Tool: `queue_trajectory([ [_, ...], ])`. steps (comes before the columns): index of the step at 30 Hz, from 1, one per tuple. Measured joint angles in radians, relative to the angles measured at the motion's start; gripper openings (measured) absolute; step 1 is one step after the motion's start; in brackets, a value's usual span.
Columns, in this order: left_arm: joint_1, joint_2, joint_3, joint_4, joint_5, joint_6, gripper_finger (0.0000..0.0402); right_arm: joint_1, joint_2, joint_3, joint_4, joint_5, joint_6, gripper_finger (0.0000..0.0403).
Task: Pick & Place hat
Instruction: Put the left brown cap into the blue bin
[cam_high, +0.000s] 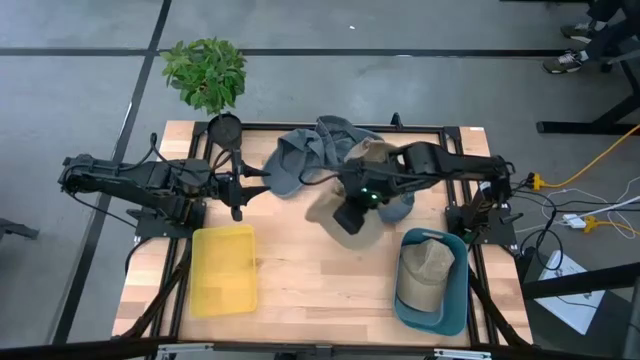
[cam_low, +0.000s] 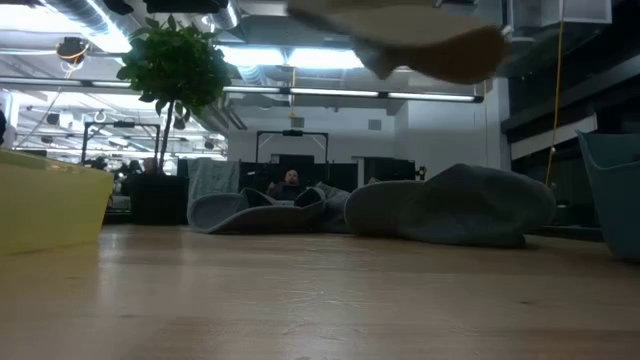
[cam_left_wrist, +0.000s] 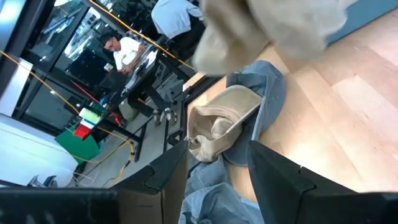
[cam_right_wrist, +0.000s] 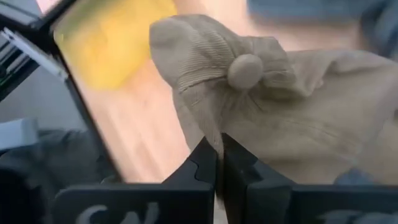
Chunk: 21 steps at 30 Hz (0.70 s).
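Observation:
My right gripper (cam_high: 348, 216) (cam_right_wrist: 217, 155) is over the middle of the table, shut on a tan cap (cam_high: 328, 205) (cam_right_wrist: 273, 106). In the low view the tan cap (cam_low: 430, 40) hangs well above the wood. A pile of blue-grey hats (cam_high: 310, 160) (cam_low: 450, 205) lies on the table's far half, with another tan cap (cam_high: 375, 150) (cam_left_wrist: 221, 121) resting on it. A third tan cap (cam_high: 425, 272) sits in the blue bin (cam_high: 458, 300). My left gripper (cam_high: 238, 200) (cam_left_wrist: 217, 180) waits open near the pile's left side, touching nothing. My right gripper pinches the tan cap's crown cloth (cam_right_wrist: 208, 134) between its two fingers, a little way from the top button (cam_right_wrist: 244, 70). Whether it has one layer or a fold, I cannot tell. It reaches in from the table's right. The cap is lifted clear of the table.
A yellow bin (cam_high: 223, 268) (cam_low: 45, 205) stands at the near left, the blue bin at the near right. A potted plant (cam_high: 207, 72) stands at the far left edge. Bare wood (cam_high: 320, 280) lies between the two bins. A person (cam_left_wrist: 124, 53) sits in the room beyond.

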Motion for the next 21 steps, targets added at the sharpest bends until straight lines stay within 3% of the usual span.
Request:
queue_trajectory([
  [8,0.000,0.000,0.000,0.020,0.001,-0.004,0.0154,0.087,0.000,0.047,-0.135,-0.117,0.188,0.0009],
  [21,-0.001,0.001,0.000,0.049,0.003,-0.019,0.0150,0.263,0.000,0.044,-0.137,-0.090,0.440,0.0009],
])
